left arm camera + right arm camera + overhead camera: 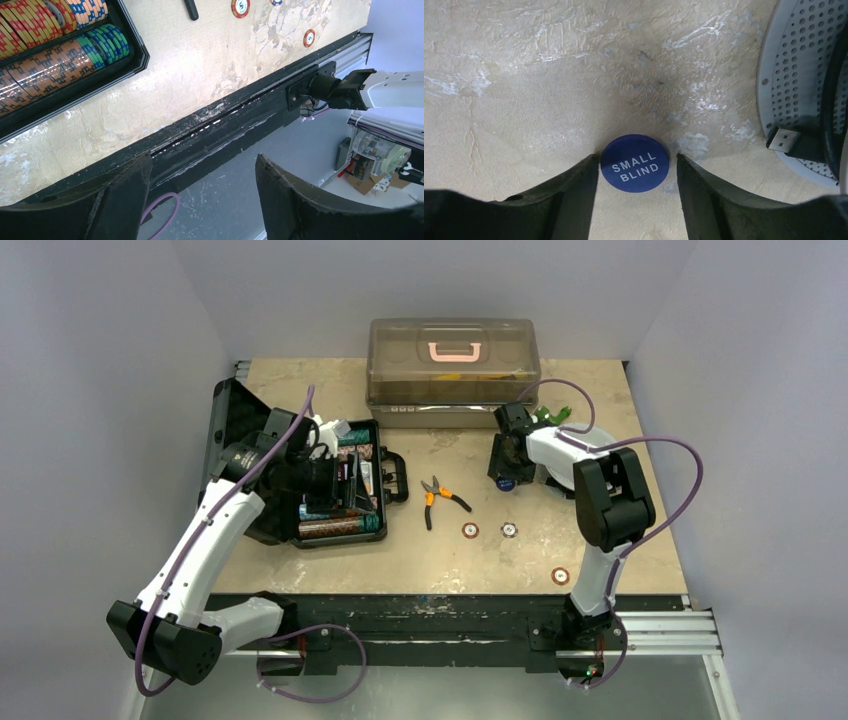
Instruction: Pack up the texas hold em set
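Note:
The black poker case (pixel 390 478) lies open at the left, with rows of chips (pixel 340 527) in it. The rows also show in the left wrist view (pixel 60 55). My left gripper (pixel 352 483) hovers over the case, open and empty (pixel 202 159). A blue round "SMALL BLIND" button (pixel 635 163) lies flat on the table between the open fingers of my right gripper (pixel 637 159). The left finger (pixel 579 195) is almost at its rim. In the top view the button (pixel 507 485) sits under my right gripper (pixel 505 472). Three loose chips (pixel 470 530) (pixel 509 530) (pixel 561 576) lie near the front.
Orange-handled pliers (pixel 440 498) lie right of the case. A big translucent brown box (pixel 453 370) with a pink handle stands at the back. A white perforated disc (pixel 794 75) with a black cable lies right of the button. The case lid (pixel 235 425) stands open at the left.

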### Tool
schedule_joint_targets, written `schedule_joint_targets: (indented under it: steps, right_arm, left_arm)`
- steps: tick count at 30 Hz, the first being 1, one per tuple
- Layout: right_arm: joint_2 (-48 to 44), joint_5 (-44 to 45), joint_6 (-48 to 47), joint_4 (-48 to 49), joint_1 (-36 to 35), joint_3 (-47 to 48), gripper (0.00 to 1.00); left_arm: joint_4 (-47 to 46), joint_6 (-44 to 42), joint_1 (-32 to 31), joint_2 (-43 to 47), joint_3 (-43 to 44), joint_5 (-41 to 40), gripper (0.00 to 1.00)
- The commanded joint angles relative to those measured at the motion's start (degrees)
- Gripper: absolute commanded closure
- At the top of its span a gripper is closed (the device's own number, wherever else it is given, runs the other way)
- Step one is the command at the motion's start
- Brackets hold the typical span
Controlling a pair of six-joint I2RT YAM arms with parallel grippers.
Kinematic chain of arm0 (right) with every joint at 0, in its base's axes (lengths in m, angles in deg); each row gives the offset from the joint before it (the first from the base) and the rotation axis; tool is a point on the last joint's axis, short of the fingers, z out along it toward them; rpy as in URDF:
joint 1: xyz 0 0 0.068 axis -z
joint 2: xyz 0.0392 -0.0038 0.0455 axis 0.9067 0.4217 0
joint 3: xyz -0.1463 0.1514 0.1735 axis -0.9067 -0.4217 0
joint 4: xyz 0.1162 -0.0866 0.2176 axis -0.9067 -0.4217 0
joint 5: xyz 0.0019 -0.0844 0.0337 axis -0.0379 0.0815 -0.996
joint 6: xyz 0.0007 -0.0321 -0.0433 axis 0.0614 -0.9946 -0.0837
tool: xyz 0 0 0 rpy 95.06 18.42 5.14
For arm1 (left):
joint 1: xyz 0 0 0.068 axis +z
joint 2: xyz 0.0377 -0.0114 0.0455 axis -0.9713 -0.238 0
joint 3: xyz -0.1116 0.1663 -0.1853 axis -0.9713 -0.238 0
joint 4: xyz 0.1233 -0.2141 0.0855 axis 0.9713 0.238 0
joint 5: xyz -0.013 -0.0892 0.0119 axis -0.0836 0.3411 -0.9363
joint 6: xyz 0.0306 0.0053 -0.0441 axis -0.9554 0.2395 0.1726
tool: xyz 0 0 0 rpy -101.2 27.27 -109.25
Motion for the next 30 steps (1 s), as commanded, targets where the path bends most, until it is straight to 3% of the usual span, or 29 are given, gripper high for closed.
schedule_joint_targets:
  steps: [1, 13, 20, 30]
  right_arm:
    - [0.28, 0.48, -0.09, -0.23, 0.18, 1.02, 0.46]
    - [-1.40, 1.50, -0.68, -0.45, -0.55, -1.68, 0.46]
    - [-1.76, 0.76, -0.42, 0.05, -0.64, -1.53, 0.57]
    - [-4.77, -0.24, 1.78, -0.43, -0.62, -0.78, 0.64]
  left_arm:
    - [-0.40, -1.49, -0.42, 0.05, 2.27, 0.58, 0.27]
    - [-0.97, -1.39, -0.51, -0.70, 2.10, 1.22, 0.27]
    - [-0.88, -1.39, -0.60, -0.69, 2.32, 1.05, 0.27]
    - [-0.96, -1.15, -0.60, -1.09, 2.58, 1.13, 0.27]
